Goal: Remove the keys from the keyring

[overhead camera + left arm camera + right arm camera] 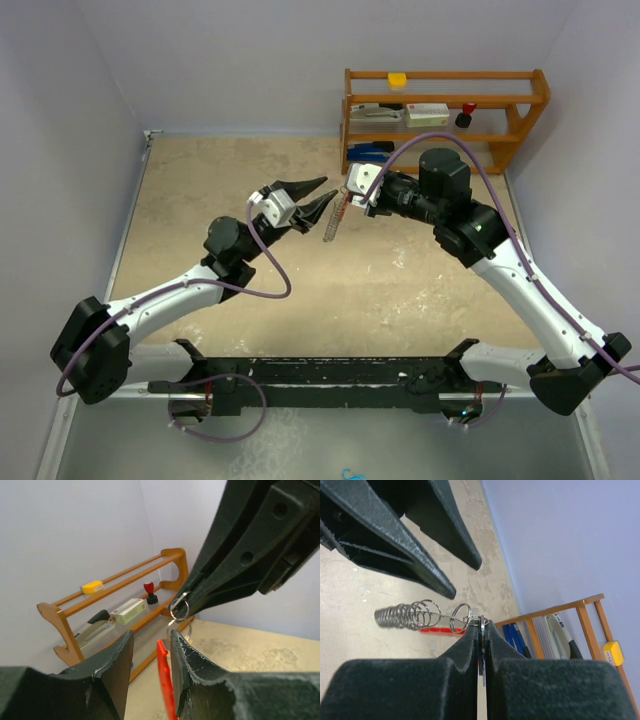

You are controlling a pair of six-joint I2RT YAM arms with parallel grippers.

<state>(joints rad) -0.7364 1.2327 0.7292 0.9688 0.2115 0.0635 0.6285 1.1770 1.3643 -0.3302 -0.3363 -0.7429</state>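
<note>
The keyring (333,220) hangs in the air from my right gripper (347,193), a red strip (164,680) joined to a silvery coil of rings (402,616). In the right wrist view my right gripper (482,622) is shut on a thin flat metal piece seen edge on, which looks like the keys (482,630), with a small ring at the tips. My left gripper (331,189) is open just left of the keyring. In the left wrist view the red strip stands between the open fingers of my left gripper (150,635), close to the right finger (190,665), without being held.
A wooden rack (445,110) stands against the back wall behind the grippers, holding a yellow block (398,80), a white box (427,112), a red-topped stamp (467,115) and a blue-handled tool (370,150). Walls close in on the left, back and right.
</note>
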